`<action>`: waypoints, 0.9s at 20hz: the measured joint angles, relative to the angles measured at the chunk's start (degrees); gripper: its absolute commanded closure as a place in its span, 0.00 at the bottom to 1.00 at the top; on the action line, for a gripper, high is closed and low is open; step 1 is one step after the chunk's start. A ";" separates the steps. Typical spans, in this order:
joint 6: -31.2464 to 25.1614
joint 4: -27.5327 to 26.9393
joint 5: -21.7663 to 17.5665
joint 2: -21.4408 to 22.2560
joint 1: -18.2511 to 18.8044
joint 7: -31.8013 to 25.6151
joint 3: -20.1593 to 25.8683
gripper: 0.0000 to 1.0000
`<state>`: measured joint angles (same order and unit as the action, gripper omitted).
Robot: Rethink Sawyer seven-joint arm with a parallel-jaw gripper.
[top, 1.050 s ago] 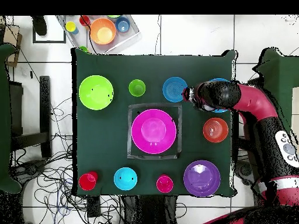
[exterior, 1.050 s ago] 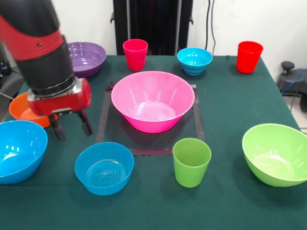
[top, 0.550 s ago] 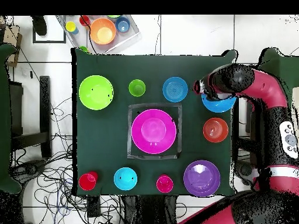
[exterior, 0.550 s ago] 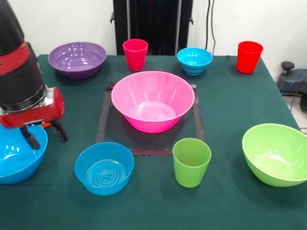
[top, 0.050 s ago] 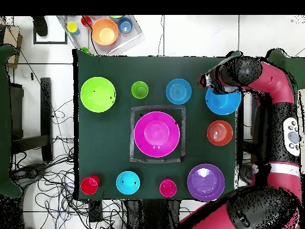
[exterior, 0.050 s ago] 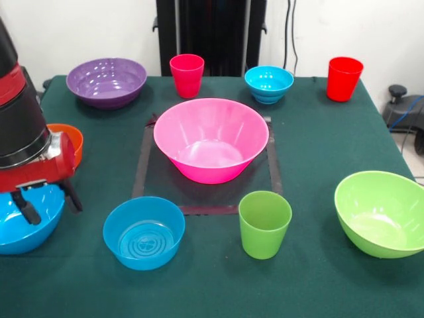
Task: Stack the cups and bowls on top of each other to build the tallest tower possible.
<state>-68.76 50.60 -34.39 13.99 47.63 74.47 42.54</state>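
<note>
My gripper (exterior, 0.050 s ago: pixel 48 202) is open at the table's left, its two black fingers astride the right rim of the large blue bowl (exterior, 0.050 s ago: pixel 16 225); from above the gripper (top, 0.050 s ago: pixel 206 80) sits at that bowl's (top, 0.050 s ago: pixel 224 102) edge. The big pink bowl (exterior, 0.050 s ago: pixel 211 139) stands in the middle, empty. A blue bowl (exterior, 0.050 s ago: pixel 144 232) and the light green cup (exterior, 0.050 s ago: pixel 264 224) stand in front of it, the lime bowl (exterior, 0.050 s ago: pixel 381 212) at right. At the back are the purple bowl (exterior, 0.050 s ago: pixel 106 81), pink-red cup (exterior, 0.050 s ago: pixel 187 75), small blue bowl (exterior, 0.050 s ago: pixel 268 83) and red cup (exterior, 0.050 s ago: pixel 344 78). The orange bowl (exterior, 0.050 s ago: pixel 71 140) peeks out behind my wrist.
A dark tape square (exterior, 0.050 s ago: pixel 140 169) frames the pink bowl on the green cloth. In the overhead view a clear tray (top, 0.050 s ago: pixel 105 32) with small coloured pieces lies off the table, and cables cover the floor (top, 0.050 s ago: pixel 53 149).
The arm swung from beside the orange bowl over to the large blue bowl's rim, uncovering the purple bowl. The fingers stayed apart. No bowl or cup moved.
</note>
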 measured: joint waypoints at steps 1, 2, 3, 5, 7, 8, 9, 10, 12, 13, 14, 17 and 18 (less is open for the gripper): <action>0.01 -0.24 -0.01 -0.18 0.01 0.00 0.01 0.00; -0.01 -0.66 -0.10 -0.61 0.09 0.00 -0.02 0.00; -0.01 -0.89 -0.14 -0.88 0.18 0.00 -0.02 0.00; -0.01 -1.14 -0.21 -1.16 0.38 0.00 -0.05 0.00; -0.01 -1.26 -0.27 -1.19 0.51 0.00 -0.06 0.00; -0.01 -1.41 -0.34 -1.17 0.61 0.00 -0.12 0.00; -0.01 -1.50 -0.36 -1.13 0.67 0.00 -0.18 0.00; -0.01 -1.58 -0.37 -1.08 0.75 0.00 -0.21 0.00; -0.01 -1.66 -0.43 -0.89 1.10 0.00 -0.26 0.00; -0.01 -1.66 -0.48 -0.74 1.35 0.00 -0.31 0.00; -0.01 -1.66 -0.52 -0.55 1.60 0.00 -0.40 0.00; 0.02 -1.51 -0.62 0.08 2.14 0.00 -0.75 0.00; 0.11 -1.36 -0.64 0.34 2.28 0.00 -0.89 0.00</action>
<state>-68.64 49.24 -35.03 14.33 49.91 74.47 41.65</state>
